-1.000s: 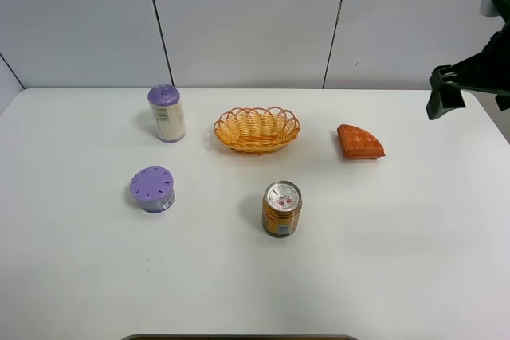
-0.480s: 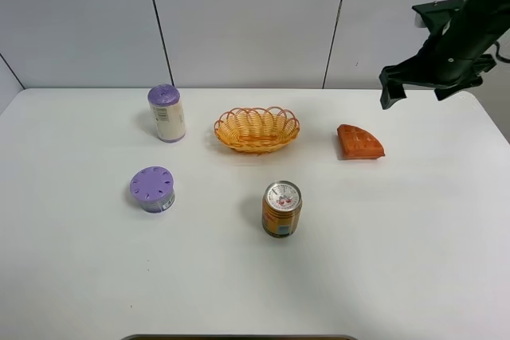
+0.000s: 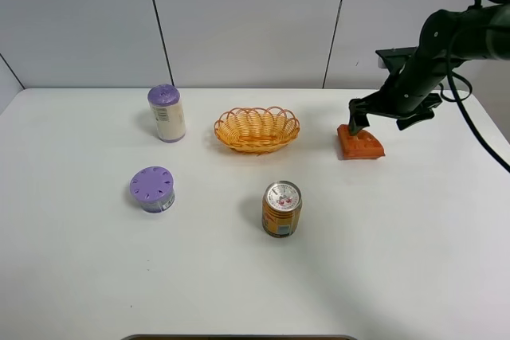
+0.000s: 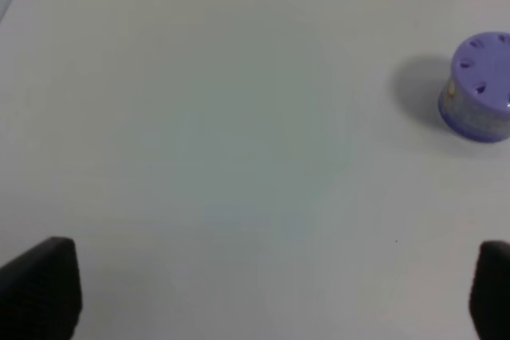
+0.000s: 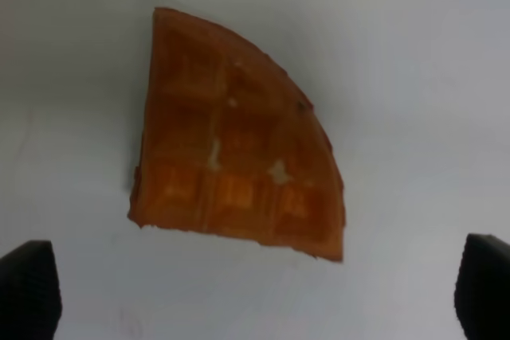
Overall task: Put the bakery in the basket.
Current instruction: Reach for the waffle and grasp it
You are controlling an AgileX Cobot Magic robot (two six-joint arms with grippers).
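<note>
Waffle (image 3: 360,143) lies flat on the white table (image 3: 414,228), right of the basket (image 3: 296,127) and well apart from it. Its narrow tip points toward the back wall, and its long axis runs from that tip to the broad end at the front right. The right gripper (image 3: 384,117) hangs just over its back part, jaws spread wider than the waffle, holding nothing. The left gripper (image 4: 263,292) is also wide and empty over bare table. Bare table lies between waffle and basket; the can (image 3: 281,209) stands nearer the front.
</note>
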